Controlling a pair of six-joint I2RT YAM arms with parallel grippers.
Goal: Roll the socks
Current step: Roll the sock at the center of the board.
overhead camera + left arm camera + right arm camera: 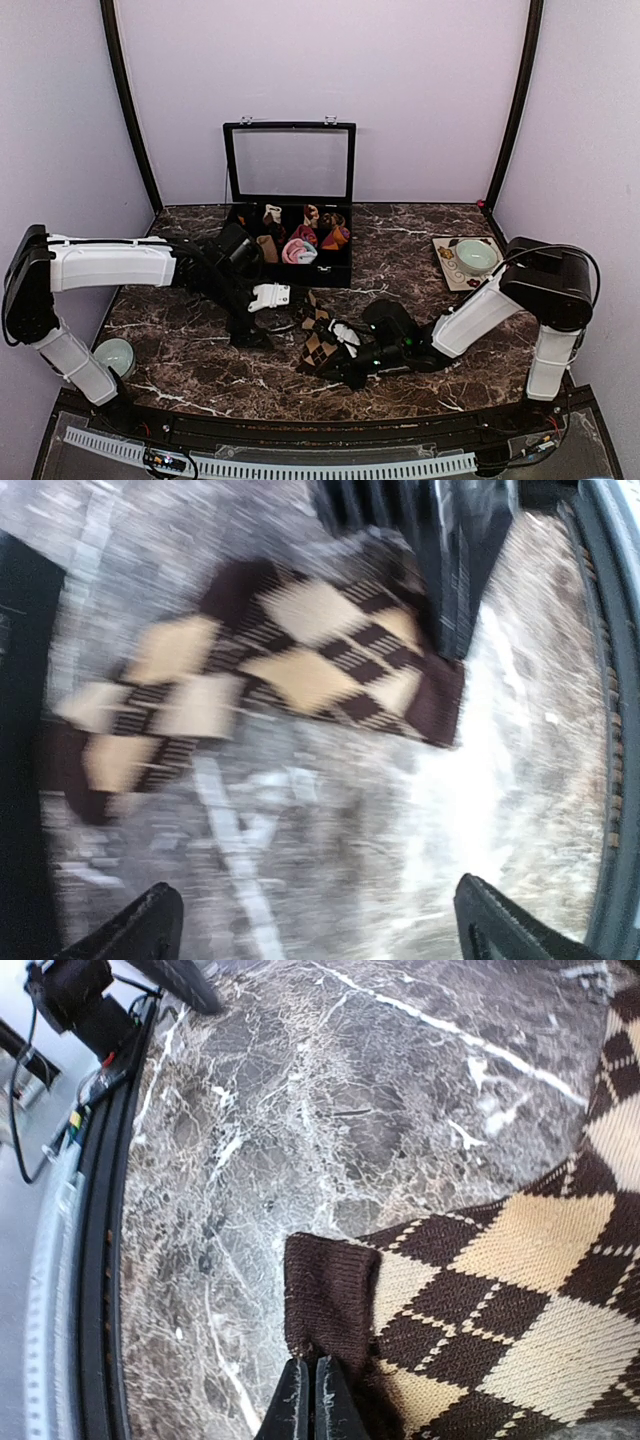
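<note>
The brown-and-beige diamond socks [318, 343] lie flat on the marble table in front of the box. In the right wrist view my right gripper [308, 1400] is shut on the dark brown cuff corner of the socks [480, 1280], low on the table. In the top view it [345, 368] sits at their near right edge. My left gripper [320, 930] is open and empty, its fingertips [140, 930] wide apart above bare marble, with the socks [270, 670] ahead; that view is blurred. In the top view it [250, 336] points down just left of them. The magenta striped socks are out of view.
A black box [345, 270] with its glass lid [290, 162] up stands behind, holding sock rolls, one pink and white [298, 251]. A green bowl [475, 255] sits on a mat at the right. Another green bowl [115, 353] is at the left edge. A rail [270, 465] runs along the front.
</note>
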